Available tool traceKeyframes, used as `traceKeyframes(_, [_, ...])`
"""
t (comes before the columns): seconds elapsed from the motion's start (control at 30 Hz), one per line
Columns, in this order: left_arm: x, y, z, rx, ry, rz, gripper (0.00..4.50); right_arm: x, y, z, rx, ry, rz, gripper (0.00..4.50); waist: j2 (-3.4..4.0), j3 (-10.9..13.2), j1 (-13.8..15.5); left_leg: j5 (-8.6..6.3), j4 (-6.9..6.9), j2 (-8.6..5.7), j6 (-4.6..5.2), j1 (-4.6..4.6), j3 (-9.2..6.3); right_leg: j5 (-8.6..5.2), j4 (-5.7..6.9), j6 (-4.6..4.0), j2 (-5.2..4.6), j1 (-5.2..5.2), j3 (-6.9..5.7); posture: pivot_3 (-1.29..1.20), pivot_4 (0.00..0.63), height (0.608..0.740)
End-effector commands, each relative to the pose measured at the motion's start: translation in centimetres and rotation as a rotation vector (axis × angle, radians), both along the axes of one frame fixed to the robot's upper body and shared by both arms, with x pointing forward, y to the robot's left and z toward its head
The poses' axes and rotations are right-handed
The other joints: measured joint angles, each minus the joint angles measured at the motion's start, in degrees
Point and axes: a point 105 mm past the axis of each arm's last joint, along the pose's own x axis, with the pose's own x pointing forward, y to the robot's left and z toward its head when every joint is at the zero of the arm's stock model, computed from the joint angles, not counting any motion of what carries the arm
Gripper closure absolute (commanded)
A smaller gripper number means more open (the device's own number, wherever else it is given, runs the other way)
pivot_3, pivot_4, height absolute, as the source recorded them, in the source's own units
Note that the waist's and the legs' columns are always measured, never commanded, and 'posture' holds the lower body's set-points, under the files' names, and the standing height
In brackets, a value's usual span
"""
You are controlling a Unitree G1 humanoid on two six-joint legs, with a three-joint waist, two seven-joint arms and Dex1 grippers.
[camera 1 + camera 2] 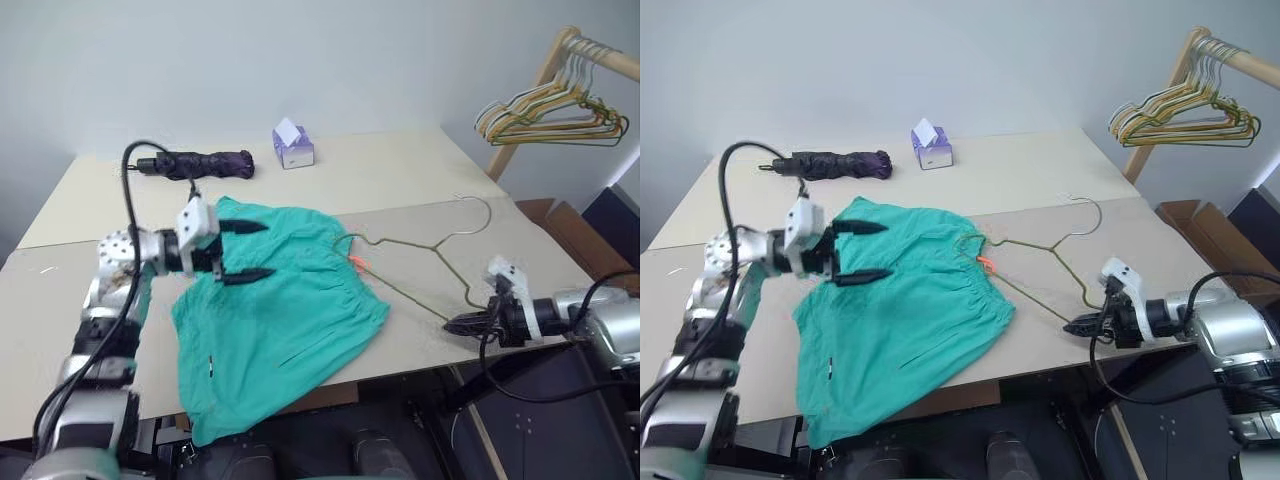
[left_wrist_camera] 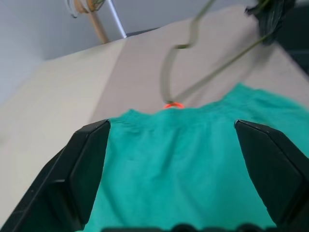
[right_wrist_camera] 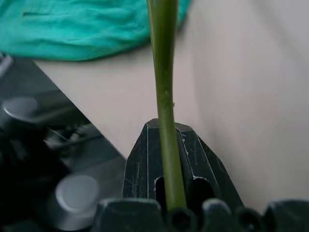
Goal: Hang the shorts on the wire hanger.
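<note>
On the worktop (image 1: 420, 180) I see the shorts (image 1: 275, 310) spread flat, one leg hanging over the near edge. Beside the shorts, the wire hanger (image 1: 430, 250) lies with one arm reaching over the waistband by the orange patch (image 1: 357, 263), its hook pointing away from the shorts. My left end effector (image 1: 243, 251) hovers just above the shorts, fingers spread wide, grasping nothing. My right end effector (image 1: 455, 324) is clenched on the hanger's far corner, well apart from the shorts.
</note>
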Motion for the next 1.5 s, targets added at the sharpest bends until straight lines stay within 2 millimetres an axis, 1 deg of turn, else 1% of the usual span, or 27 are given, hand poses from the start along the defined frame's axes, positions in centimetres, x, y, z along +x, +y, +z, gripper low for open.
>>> traceKeyframes(0.03, [-1.4,-0.1,2.4,-0.024,-0.051,-0.029,0.05,0.7,-0.2,0.7,0.083,0.065,-0.093,4.50,0.00,0.0,0.3,0.00,0.00,-0.01,0.00,0.02,0.00,0.00,-0.01,0.01,0.00,0.03,0.00,-0.03,0.018,0.740])
traceKeyframes(0.17, [-2.0,0.0,2.1,-0.005,-0.051,-0.009,0.05,1.8,-0.4,-0.2,0.105,0.140,-0.168,4.50,0.03,0.0,1.0,-0.02,0.00,-0.02,0.01,0.04,0.05,-0.01,-0.10,0.02,-0.01,0.08,0.00,-0.03,0.018,0.740])
traceKeyframes(0.27, [-2.2,-0.1,2.1,-0.007,-0.054,0.001,0.05,2.0,0.1,-0.5,0.113,0.223,-0.176,4.50,0.04,0.0,1.7,-0.03,-0.03,-0.01,0.01,0.00,0.06,-0.01,-0.14,0.03,0.00,0.05,-0.01,0.01,0.020,0.740])
traceKeyframes(0.43, [-2.5,-0.3,2.2,-0.009,-0.056,0.002,0.05,2.0,0.1,-0.8,0.114,0.269,-0.177,4.50,0.04,0.0,2.9,-0.03,-0.02,-0.02,0.02,0.00,0.09,-0.01,-0.15,0.02,0.00,0.04,0.00,0.02,0.017,0.740])
traceKeyframes(0.63, [-2.7,-0.2,2.1,-0.003,-0.055,0.005,0.05,1.6,0.2,-0.4,0.139,0.266,-0.135,4.50,0.04,0.0,3.7,-0.03,-0.02,-0.02,0.01,0.01,0.12,-0.01,-0.15,0.02,0.00,0.04,0.00,0.02,0.020,0.740])
traceKeyframes(0.87, [-2.7,-0.3,1.9,0.002,-0.054,0.008,0.05,2.0,0.1,0.4,0.161,0.238,-0.128,4.50,0.04,0.0,3.8,-0.03,-0.02,-0.02,0.01,0.00,0.14,-0.01,-0.16,0.03,0.00,0.04,0.01,0.02,0.019,0.740])
traceKeyframes(1.0, [-2.8,-0.3,1.8,0.005,-0.055,0.011,0.05,2.0,0.0,0.5,0.157,0.234,-0.114,4.50,0.04,0.0,3.9,-0.03,-0.02,-0.02,0.01,0.00,0.15,-0.01,-0.16,0.03,0.00,0.04,0.01,0.03,0.020,0.740])
traceKeyframes(1.2, [-2.8,-0.3,1.7,0.004,-0.057,0.018,0.05,2.7,-0.4,1.0,0.154,0.202,-0.135,4.50,0.04,0.0,4.5,-0.03,-0.02,-0.02,0.01,0.00,0.17,-0.01,-0.17,0.03,0.00,0.04,0.02,0.03,0.017,0.740])
traceKeyframes(1.5, [-2.7,-0.3,1.8,0.014,-0.059,0.019,0.05,1.9,0.4,0.1,0.093,0.266,-0.043,4.50,0.04,0.0,4.5,-0.03,-0.02,-0.02,0.01,-0.01,0.17,-0.01,-0.18,0.03,0.00,0.02,0.02,0.03,0.019,0.740])
